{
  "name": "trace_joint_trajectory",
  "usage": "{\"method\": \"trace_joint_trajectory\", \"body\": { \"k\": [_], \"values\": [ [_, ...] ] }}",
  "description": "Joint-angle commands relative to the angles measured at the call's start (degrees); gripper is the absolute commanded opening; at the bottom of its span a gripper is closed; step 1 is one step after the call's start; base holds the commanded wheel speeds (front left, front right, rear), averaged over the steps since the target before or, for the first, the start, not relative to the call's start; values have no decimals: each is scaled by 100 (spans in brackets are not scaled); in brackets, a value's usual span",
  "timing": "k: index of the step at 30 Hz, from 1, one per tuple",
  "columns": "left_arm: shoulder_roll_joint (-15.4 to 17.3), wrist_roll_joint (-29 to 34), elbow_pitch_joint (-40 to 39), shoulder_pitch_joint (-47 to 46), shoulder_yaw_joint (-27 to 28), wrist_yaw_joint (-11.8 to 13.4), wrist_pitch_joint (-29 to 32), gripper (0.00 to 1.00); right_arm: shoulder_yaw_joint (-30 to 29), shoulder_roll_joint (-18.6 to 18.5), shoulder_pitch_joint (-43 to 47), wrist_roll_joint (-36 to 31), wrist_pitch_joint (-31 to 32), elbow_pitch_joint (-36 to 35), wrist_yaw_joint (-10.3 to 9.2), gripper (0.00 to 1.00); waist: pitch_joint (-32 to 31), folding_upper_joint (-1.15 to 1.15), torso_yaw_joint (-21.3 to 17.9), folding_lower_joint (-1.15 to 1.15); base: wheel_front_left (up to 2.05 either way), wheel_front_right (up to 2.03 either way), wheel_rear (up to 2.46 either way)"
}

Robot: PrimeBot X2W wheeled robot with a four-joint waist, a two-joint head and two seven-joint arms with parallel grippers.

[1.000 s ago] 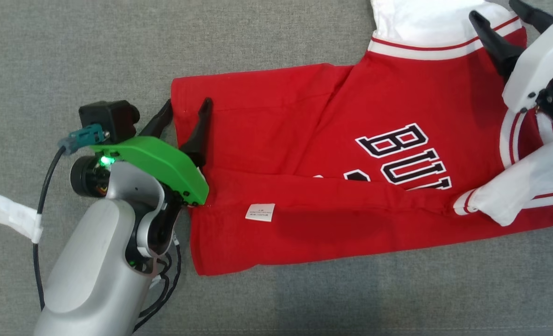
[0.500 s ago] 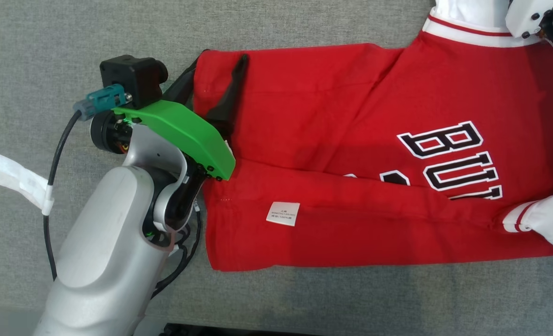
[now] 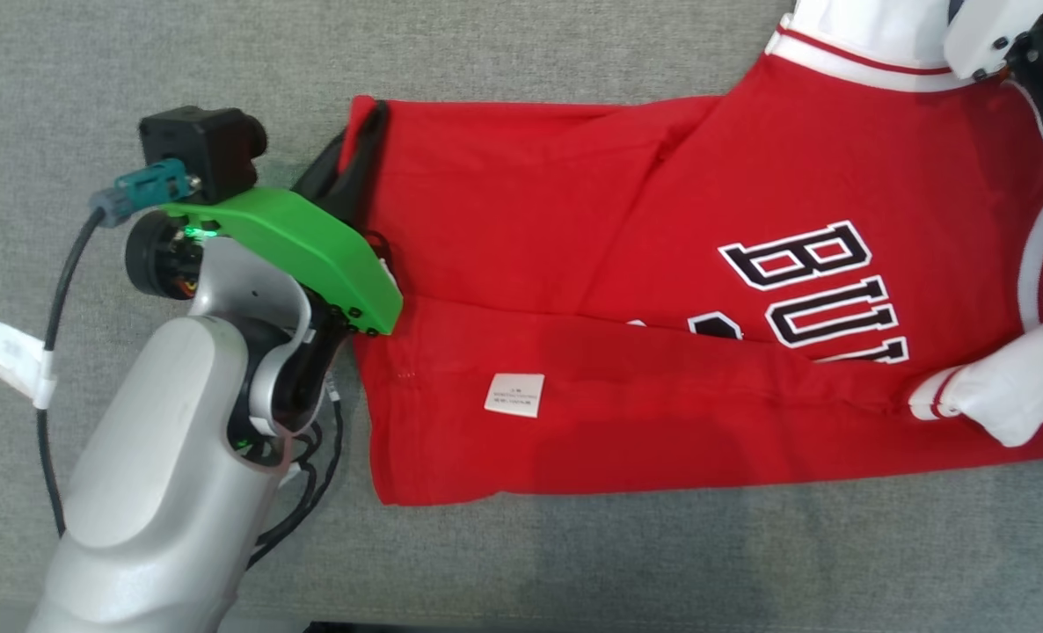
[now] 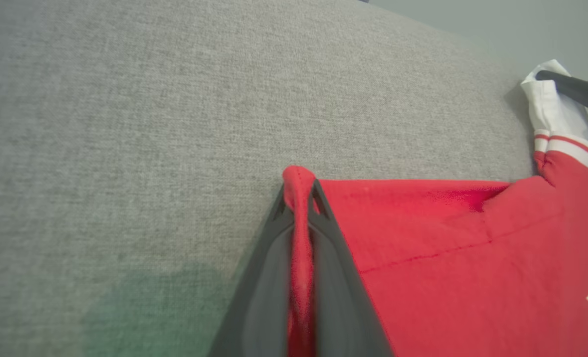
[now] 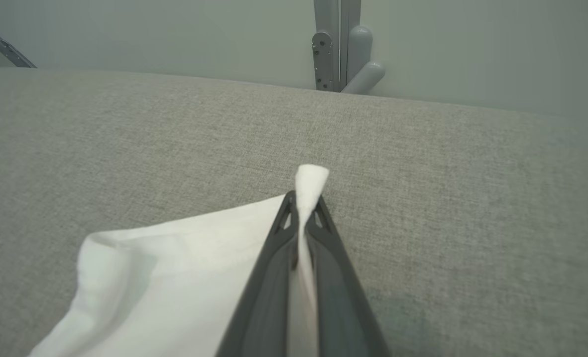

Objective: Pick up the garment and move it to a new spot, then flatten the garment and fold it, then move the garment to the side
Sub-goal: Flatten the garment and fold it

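**Head view.** Item: red knit jersey with white sleeves and black-and-white block lettering (image 3: 627, 264). It lies spread lengthwise on the grey woven fabric surface (image 3: 134, 70). The near part is doubled over, so a small white care label (image 3: 514, 394) faces up. The left tool (image 3: 363, 123), below a green wrist cover (image 3: 310, 255), has its two dark fingers drawn together on the far hem corner. The white housing of the right arm (image 3: 988, 35) sits at the sleeve end, well apart from the left tool. Judgement: the hem end and the sleeve end are gripped at once so the cloth is taut along its length and can be shifted or folded without bunching.

**Left wrist view.** Left tool: jaws narrow, with a ridge of red hem (image 4: 299, 198) pinched between them and poking just past the tips. The rest of the jersey lies flat on the surface to the right, and a white sleeve (image 4: 547, 99) shows at its far end.

**Right wrist view.** Right tool (image 5: 301, 198): jaws narrow, closed on a tuft of white sleeve cloth (image 5: 311, 178). The sleeve trails down and left over the surface. A grey metal post (image 5: 341, 44) stands beyond the far edge.

Judgement: the folding stage is in hand. Both holds are on thin corners, so the next move should be even on both arms, or a corner may slip free.
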Motion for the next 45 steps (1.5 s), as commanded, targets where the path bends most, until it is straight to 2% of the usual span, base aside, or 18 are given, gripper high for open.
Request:
{"method": "trace_joint_trajectory", "body": {
  "k": [1,5,17,21,25,26,29,30,32,35,38,45],
  "values": [
    [78,16,12,-5,51,41,-13,0,-51,-27,-34,18,-108,41,-11,0,-111,7,-102,-1,0,0,0],
    [198,-41,11,-29,221,153,-6,0,-203,-10,-85,94,-427,155,-11,0,-242,7,-237,-1,0,0,0],
    [461,-120,12,247,464,352,92,0,-86,-122,396,453,-879,21,-11,0,-594,7,-594,-1,0,0,0],
    [508,-96,-87,433,424,366,64,0,110,-205,772,668,-1056,-360,-11,0,-777,7,-691,-1,0,0,0],
    [574,-173,-456,822,452,396,-2,0,231,-422,1410,983,-1222,-1041,-11,0,-1021,7,-788,-1,0,0,0],
    [619,-219,-729,1105,469,430,-15,0,168,-537,1852,1172,-1292,-1412,-10,0,-1138,7,-844,-1,0,0,0],
    [666,-317,-1166,1609,505,518,-53,0,-25,-661,2647,1356,-1382,-1919,-10,0,-1272,7,-917,-1,0,0,0],
    [666,-317,-1166,1609,505,518,-53,0,-25,-661,2647,1356,-1382,-1919,-10,0,-1272,7,-917,-1,0,0,0],
    [670,-395,-1378,1945,550,603,-94,0,-194,-690,3193,1432,-1428,-2180,-10,0,-1323,7,-949,-1,0,0,0],
    [637,-524,-1546,2369,669,724,-207,0,-366,-556,3885,1547,-1504,-2457,-9,0,-1340,7,-1013,-1,0,0,0],
    [565,-612,-1587,2627,762,783,-314,0,-495,-406,4329,1474,-1597,-2450,-9,0,-1333,7,-1053,-1,0,0,0],
    [503,-674,-1363,2762,785,742,-457,0,-529,-28,4451,1306,-1758,-2395,-8,0,-1352,7,-1100,-1,0,0,0]
  ]
}}
